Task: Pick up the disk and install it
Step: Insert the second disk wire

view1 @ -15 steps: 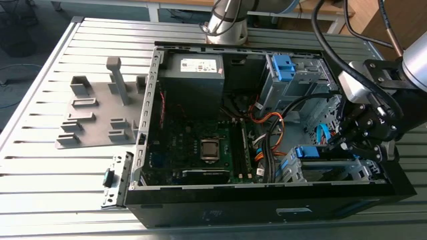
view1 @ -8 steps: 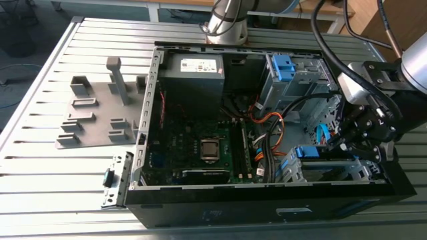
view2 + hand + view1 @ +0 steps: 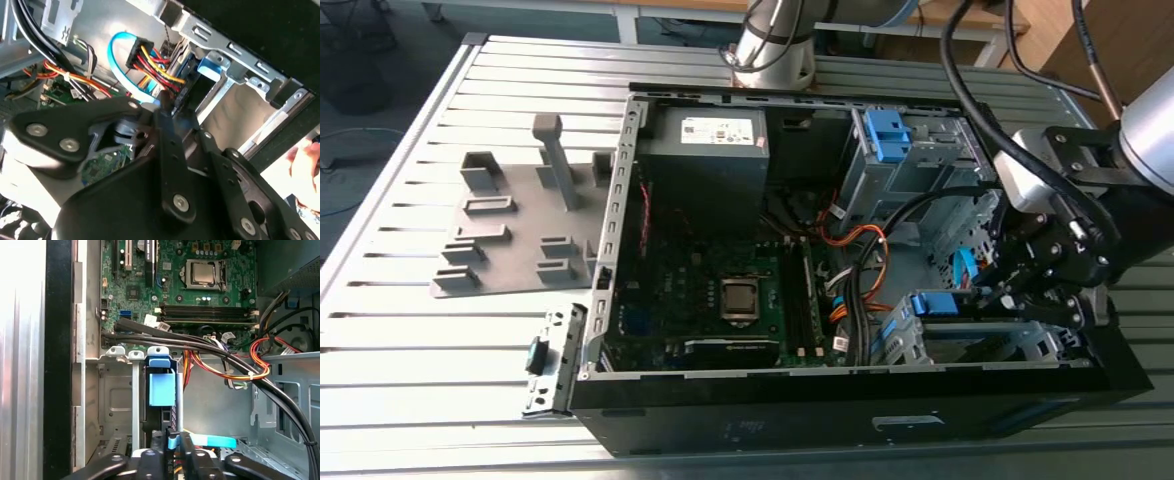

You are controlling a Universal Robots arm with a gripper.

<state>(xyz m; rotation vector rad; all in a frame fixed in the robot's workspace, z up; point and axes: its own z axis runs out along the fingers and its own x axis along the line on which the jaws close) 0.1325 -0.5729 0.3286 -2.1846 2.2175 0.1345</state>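
The disk [image 3: 156, 422] stands on edge inside the silver drive cage [image 3: 117, 390] at the front corner of the open computer case, seen as a dark slab below the cage's blue latch [image 3: 162, 382]. My gripper [image 3: 172, 440] sits right at the disk's end, its black fingers drawn together on a thin blue strip of the disk's bracket. In the exterior view the gripper [image 3: 1034, 285] hangs over that cage [image 3: 987, 340] at the exterior view's right. In the second wrist view the gripper [image 3: 162, 107] has its fingertips beside a power plug [image 3: 140, 57] and a light blue data cable [image 3: 117, 55].
Black and orange-red cable bundles [image 3: 235, 367] cross just beside the cage. The motherboard [image 3: 720, 290], a grey power supply [image 3: 707, 150] and a second cage with a blue latch [image 3: 887, 130] fill the case. A grey fixture plate [image 3: 520, 230] lies outside. A person's hand [image 3: 305, 165] shows past the case edge.
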